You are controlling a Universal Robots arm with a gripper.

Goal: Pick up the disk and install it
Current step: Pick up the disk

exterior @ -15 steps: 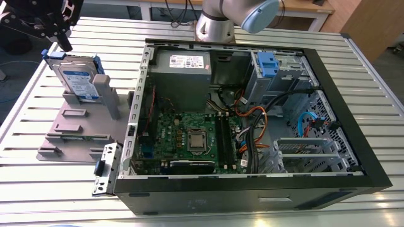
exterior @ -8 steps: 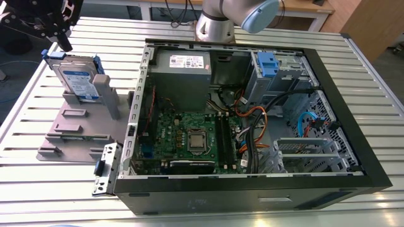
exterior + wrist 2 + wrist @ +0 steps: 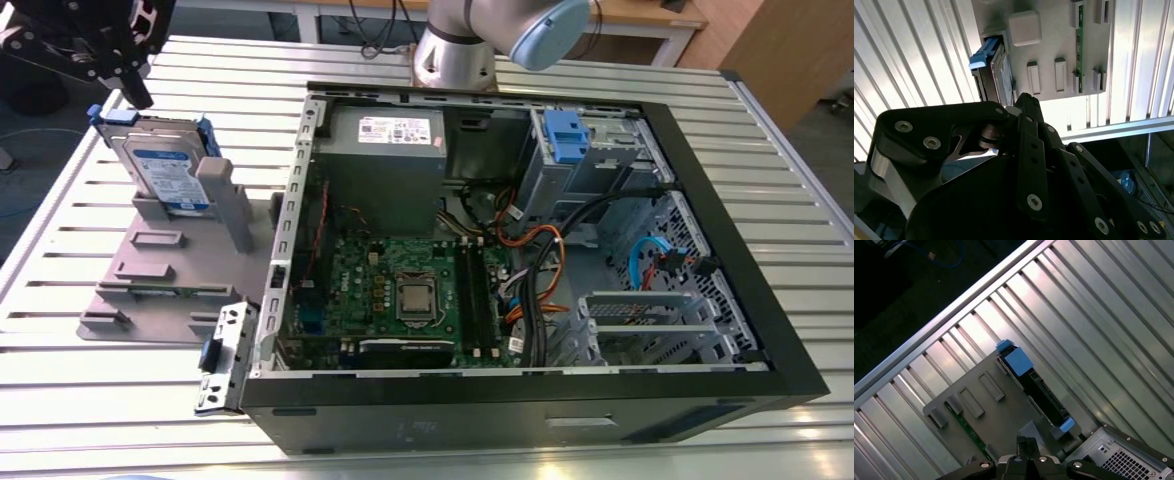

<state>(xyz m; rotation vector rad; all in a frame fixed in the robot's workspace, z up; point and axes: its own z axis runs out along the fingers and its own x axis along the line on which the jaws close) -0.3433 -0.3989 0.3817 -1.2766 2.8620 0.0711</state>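
One slatted aluminium desk [image 3: 94,420] carries everything you are working with. On it, towards the exterior view's right, lies the big black open computer case [image 3: 534,415], its side off so that you look down on the green board and the cables. Inside the case, at the far end, sits the large grey metal box with a white sticker [image 3: 387,165], and in the far corner to the exterior view's right you can make out a small blue plastic latch on a silver metal cage [image 3: 567,135].

Just beside the case, on the exterior view's left, stands the flat grey plastic holder with upright posts [image 3: 160,270]. Your disk [image 3: 167,170], the silver-grey rectangular hard drive with a blue-and-white label and a blue plastic bracket, stands on edge in that holder, leaning a little against a post, outside the case. You also see it edge-on in both wrist views [image 3: 999,72] [image 3: 1041,392].

Your black claw [image 3: 138,98] hangs close over the disk's upper far corner, pressed together and pinching nothing [image 3: 1026,442]. Whether it touches the bracket you cannot tell.
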